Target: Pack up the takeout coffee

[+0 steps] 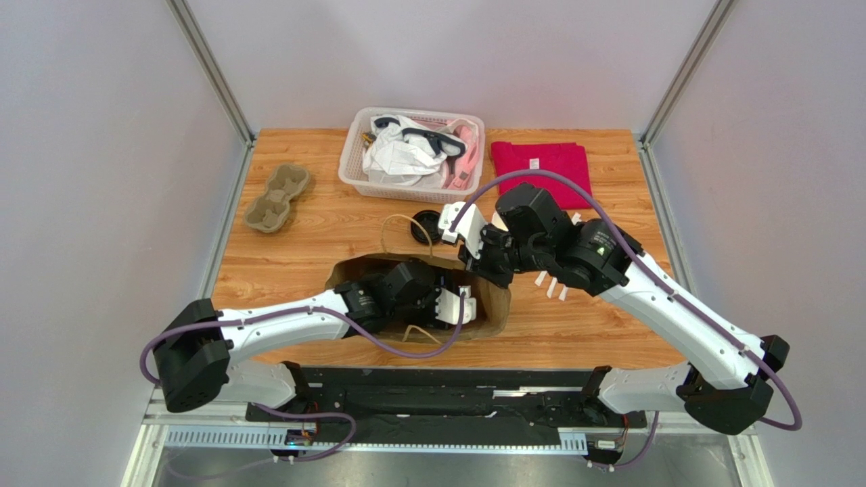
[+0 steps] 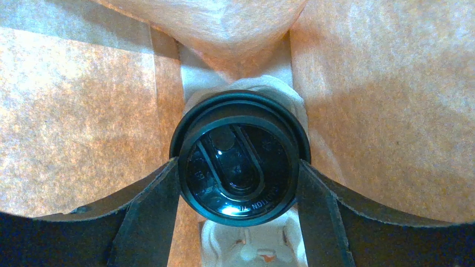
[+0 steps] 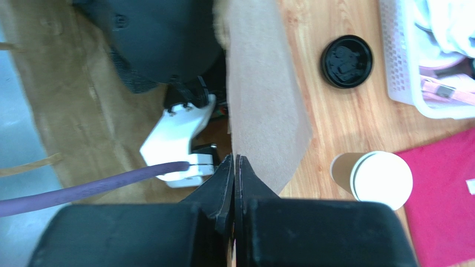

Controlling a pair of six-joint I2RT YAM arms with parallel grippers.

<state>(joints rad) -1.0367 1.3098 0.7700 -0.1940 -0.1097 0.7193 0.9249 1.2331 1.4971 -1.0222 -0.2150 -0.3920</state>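
Starting at the table's (image 1: pixel 305 254) far-left corner, the pulp cup tray (image 1: pixel 276 198) sits alone, well away from the action. Moving in toward the near edge, the left arm plunges into the mouth of the paper bag (image 1: pixel 498 309). Inside, the left gripper (image 2: pixel 238 183) has its fingers (image 2: pixel 153 214) spread wide, one on each side of the takeout coffee (image 2: pixel 240 150), touching the black lid's rim, so it looks like a grip.

Here's the key bit: the lid faces back at the wrist, so the cup's long axis runs straight ahead of the fingers toward the bag's bottom fold. Any letting go and pulling out would, I'd judge, need to come straight back along that line.

Just right of that, the right gripper (image 3: pixel 235 162) has its fingers pressed together, pinching the bag's paper edge and holding the mouth up. It is the farther arm from the cup.

Beyond the bag, a loose black lid (image 3: pixel 347 61) and an unlidded cup (image 3: pixel 372 179) wait on the wood. The white basket (image 1: pixel 356 157) and red cloth (image 1: pixel 542 162) line the far edge.
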